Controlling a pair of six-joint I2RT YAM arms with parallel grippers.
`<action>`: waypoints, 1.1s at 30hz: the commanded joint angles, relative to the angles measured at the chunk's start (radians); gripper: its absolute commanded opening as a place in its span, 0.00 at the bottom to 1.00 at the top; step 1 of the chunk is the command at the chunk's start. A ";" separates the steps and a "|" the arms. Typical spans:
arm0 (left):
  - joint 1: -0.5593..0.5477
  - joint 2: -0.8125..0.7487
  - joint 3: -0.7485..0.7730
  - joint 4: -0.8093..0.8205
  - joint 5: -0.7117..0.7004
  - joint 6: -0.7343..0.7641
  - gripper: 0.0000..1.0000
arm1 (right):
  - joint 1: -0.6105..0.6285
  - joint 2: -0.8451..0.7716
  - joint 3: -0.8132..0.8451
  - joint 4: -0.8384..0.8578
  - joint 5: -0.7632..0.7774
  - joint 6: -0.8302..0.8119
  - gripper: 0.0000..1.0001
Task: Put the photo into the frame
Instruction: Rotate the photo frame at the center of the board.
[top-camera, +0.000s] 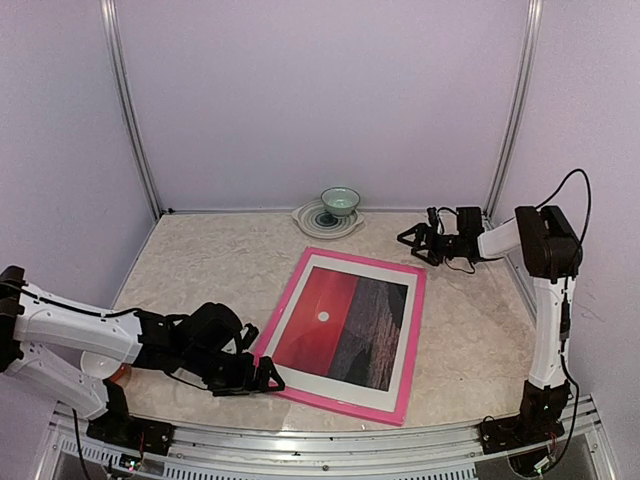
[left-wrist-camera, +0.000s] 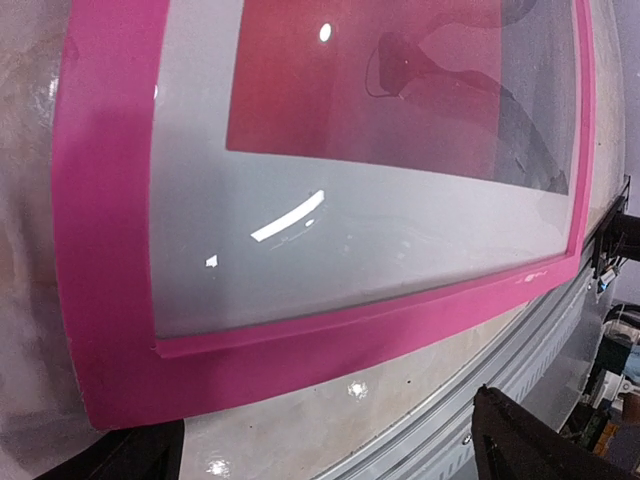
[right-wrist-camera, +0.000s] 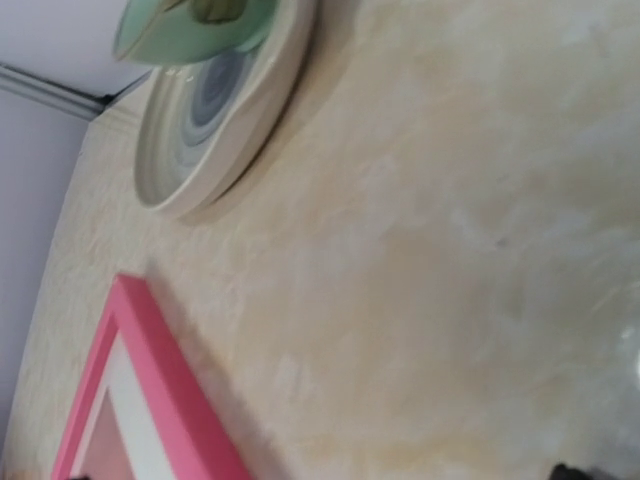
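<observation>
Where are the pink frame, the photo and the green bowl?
pink frame (top-camera: 414, 340): top view, on its right rail.
photo (top-camera: 343, 328): top view, on its middle.
green bowl (top-camera: 340, 204): top view, on its outer wall.

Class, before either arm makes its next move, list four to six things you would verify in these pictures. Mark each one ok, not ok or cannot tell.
1. The photo shows through the mat inside the frame: ok.
2. The frame lies flat and face up on the table: ok.
3. The left gripper is open at the frame's near corner and holds nothing: ok.
4. The right gripper is open and apart from the frame: ok.
5. The bowl on its plate stands apart from the frame: ok.
6. The underside of the frame is closed up: cannot tell.
</observation>
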 joint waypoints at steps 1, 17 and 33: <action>0.049 -0.054 -0.027 -0.032 -0.073 0.012 0.99 | 0.038 -0.050 -0.128 0.040 -0.022 0.019 0.99; 0.147 0.001 -0.004 0.035 -0.102 0.054 0.99 | 0.107 -0.325 -0.371 -0.033 0.056 -0.020 0.99; 0.273 0.023 0.047 0.048 -0.115 0.114 0.99 | 0.182 -0.421 -0.518 -0.074 0.100 -0.046 0.99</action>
